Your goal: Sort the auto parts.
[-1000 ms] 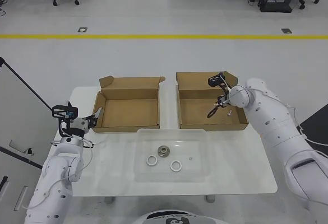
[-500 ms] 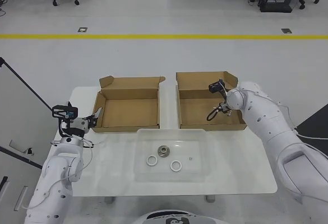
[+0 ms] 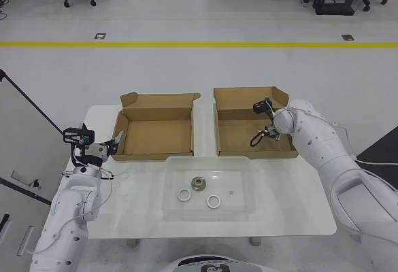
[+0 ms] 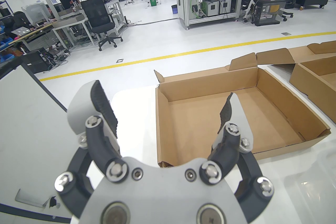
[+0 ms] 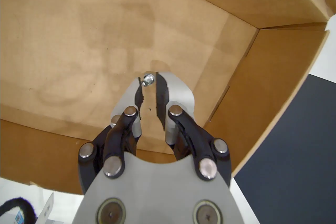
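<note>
A clear plastic tray [image 3: 171, 204] at the table's middle holds two white rings [image 3: 184, 196] [image 3: 213, 202], a grey metal hub [image 3: 198, 183] and a tiny screw [image 3: 231, 192]. Behind it stand two open cardboard boxes, the left box [image 3: 154, 138] and the right box [image 3: 234, 132]. My right gripper [image 3: 256, 141] [image 5: 148, 78] hangs low inside the right box [image 5: 65, 25], near its front right corner, opening around a small silver bolt [image 5: 147, 80] at its fingertips. My left gripper [image 3: 115, 143] [image 4: 162, 89] is open and holds nothing, beside the left box [image 4: 199, 114] at its outer wall.
The white table [image 3: 287, 197] has bare surface on both sides of the tray. A grey panel [image 3: 15, 136] stands beyond the table's left edge. The boxes' raised flaps [image 3: 161, 100] line the back.
My right arm has drawn in and lowered the gripper a little deeper into the right box. The left arm has kept still.
</note>
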Motion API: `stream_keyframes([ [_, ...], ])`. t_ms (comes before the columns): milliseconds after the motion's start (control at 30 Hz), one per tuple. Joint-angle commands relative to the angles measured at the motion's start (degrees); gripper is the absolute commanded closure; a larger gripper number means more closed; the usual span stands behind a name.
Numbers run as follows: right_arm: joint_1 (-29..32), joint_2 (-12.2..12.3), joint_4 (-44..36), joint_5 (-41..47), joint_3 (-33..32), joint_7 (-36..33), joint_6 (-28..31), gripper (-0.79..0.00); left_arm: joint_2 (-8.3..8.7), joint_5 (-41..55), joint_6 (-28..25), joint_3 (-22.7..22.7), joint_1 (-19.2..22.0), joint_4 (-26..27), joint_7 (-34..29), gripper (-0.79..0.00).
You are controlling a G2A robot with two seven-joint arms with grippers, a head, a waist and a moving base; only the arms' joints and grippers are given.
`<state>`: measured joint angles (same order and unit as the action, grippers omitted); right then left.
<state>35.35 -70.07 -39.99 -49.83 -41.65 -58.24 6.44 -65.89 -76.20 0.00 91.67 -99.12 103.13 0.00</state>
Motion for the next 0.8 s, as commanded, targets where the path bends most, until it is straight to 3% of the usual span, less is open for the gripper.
stream_keyframes([
  [0,-0.17,-0.19,0.37,0.04,-0.06,0.76,0.19,-0.292,0.0,0.0,0.0,0.0,0.0,0.0,0.0,-0.785],
  [100,-0.5,-0.36,0.63,0.03,-0.32,1.55,0.51,-0.397,0.0,0.0,0.0,0.0,0.0,0.0,0.0,-0.785],
  [167,-0.64,-0.35,0.3,0.67,-0.9,2.18,0.99,-0.773,0.0,0.0,0.0,0.0,0.0,0.0,0.0,-0.785],
  [467,0.39,1.68,-6.67,0.58,-5.45,1.96,1.84,-0.785,0.0,0.0,0.0,0.0,0.0,0.0,0.0,-0.785],
  [767,6.93,6.33,-26.54,1.25,-15.43,-6.92,4.05,-0.785,0.0,0.0,0.0,0.0,0.0,0.0,0.0,-0.785],
])
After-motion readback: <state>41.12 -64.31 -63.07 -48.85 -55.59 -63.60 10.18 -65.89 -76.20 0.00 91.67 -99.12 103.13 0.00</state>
